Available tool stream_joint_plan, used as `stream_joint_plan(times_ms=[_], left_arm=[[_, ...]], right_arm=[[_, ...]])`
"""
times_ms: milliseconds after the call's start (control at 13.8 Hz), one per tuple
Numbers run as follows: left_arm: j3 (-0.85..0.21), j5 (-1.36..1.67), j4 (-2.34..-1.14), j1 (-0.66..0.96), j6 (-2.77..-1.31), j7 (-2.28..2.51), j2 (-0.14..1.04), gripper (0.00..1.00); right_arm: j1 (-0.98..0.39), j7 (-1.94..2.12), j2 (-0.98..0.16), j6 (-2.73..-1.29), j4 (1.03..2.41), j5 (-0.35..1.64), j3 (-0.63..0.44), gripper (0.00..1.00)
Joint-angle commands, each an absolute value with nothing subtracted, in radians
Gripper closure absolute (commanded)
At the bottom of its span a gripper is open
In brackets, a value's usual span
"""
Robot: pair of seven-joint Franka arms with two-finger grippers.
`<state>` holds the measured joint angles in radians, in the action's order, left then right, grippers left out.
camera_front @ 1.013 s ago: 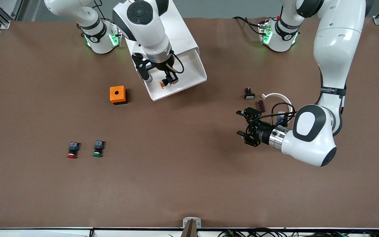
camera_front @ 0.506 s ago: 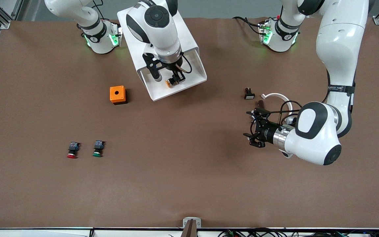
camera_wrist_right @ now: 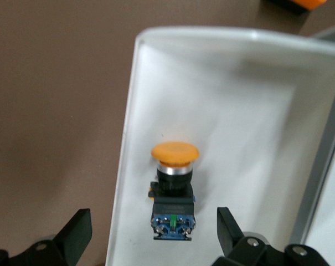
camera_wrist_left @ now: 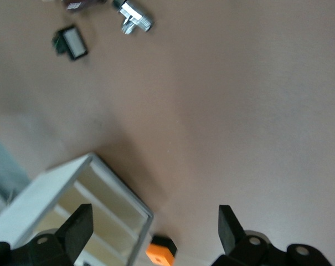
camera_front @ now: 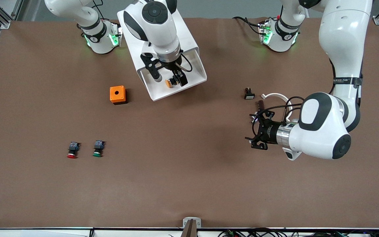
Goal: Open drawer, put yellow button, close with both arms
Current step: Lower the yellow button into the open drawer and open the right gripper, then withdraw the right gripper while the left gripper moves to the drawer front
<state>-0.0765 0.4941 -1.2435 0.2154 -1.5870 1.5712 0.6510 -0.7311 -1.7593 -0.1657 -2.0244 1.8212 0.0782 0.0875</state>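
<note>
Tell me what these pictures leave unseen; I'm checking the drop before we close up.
- Cabinet, front view: the right arm hides most of its top; lower drawers unseen.
- Drawer, right wrist view: frame edge cuts it off.
- Yellow button: contact with the drawer floor unclear.
- Small parts near left gripper: too small to identify.

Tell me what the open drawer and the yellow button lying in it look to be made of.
The drawer: likely moulded plastic, smooth semi-gloss white, with thin walls and rounded corners. The yellow button: cap looks like matte yellow-orange plastic over a shiny, probably metal collar; black body and bluish rear block look plastic. The open right tool is above it.
</note>
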Motion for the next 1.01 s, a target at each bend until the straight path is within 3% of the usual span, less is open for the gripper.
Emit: stream_joint_plan(times_ms=[0,362,940], left_arm=[[-0.078,0.408,-1.258,0.281,-1.644,1.450,0.618,0.01],[-0.080,0.296,-1.261,0.432,-1.828,1.243,0.606,0.01],[-0.104,0.143,-1.287,0.661,-1.956,1.121,0.623,0.01]], right_arm=[[-0.646,-1.541,-0.156,-1.892,1.728,0.069,0.089,0.00],[-0.386,-1.037,-0.150,-1.616,1.557,0.069,0.089,0.00],[-0.008,-0.372,-0.149,-1.536,1.522,0.069,0.089,0.00]])
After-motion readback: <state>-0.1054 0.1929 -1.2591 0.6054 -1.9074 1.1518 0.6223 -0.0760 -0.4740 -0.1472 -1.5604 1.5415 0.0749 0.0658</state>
